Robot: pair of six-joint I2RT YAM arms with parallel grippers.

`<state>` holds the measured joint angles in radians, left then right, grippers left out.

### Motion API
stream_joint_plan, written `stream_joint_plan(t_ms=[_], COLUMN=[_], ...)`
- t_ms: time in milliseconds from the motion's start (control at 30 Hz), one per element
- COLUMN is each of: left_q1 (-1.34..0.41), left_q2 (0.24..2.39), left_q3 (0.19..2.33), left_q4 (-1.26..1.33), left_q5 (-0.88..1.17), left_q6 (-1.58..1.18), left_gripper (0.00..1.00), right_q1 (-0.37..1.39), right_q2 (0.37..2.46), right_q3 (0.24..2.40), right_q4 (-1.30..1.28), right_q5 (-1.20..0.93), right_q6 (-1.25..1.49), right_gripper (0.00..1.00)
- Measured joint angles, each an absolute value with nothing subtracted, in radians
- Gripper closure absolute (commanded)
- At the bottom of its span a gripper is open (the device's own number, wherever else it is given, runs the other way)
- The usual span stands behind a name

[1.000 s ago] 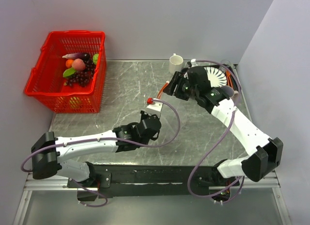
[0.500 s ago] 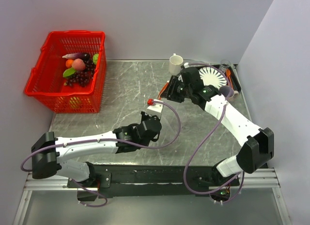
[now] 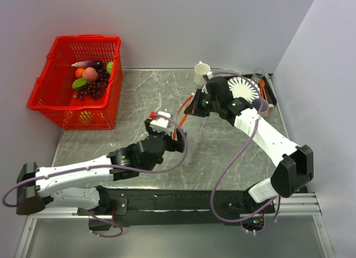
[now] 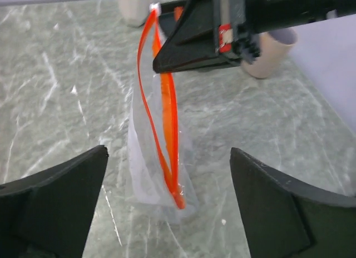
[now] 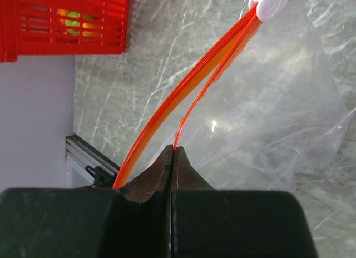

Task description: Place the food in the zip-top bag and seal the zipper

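One clear zip-top bag [image 5: 267, 113], mouth agape | right hand [image 5: 172, 149] pinching zipper [image 4: 168, 102] | left hand [image 4: 168, 155] wide

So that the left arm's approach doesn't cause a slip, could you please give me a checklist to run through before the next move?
1. Grip: right claw shut on the zipper: ok.
2. Readiness: left claw open and holding nothing: ok.
3. Mouth of the zip-top bag parted: ok, though narrow.
4. Loading: food inside the bag: not ok; it lies in the red basket.
5. Depth: left claw level with the free zipper strip: cannot tell.
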<state>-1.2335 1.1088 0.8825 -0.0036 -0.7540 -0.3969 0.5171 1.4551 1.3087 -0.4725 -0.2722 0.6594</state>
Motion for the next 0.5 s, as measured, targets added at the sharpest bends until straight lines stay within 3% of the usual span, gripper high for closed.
stream_joint_plan(t_ms=[233, 500], left_q1=[-1.092, -0.809], left_q2=[0.972, 1.087], left_q3=[0.990, 1.229], left_q4=[-0.109, -0.265], left_q5=[-0.591, -0.294], left_q6=[-0.515, -0.627], left_gripper=[0.03, 0.14], right_q1=[0.517, 0.529], right_q2=[1.359, 1.269], right_q3=[1.299, 1.287], right_q4=[-0.448, -0.405], right_q5=[-0.284, -0.325], right_q6=[0.552, 0.447], right_gripper=[1.00, 1.00])
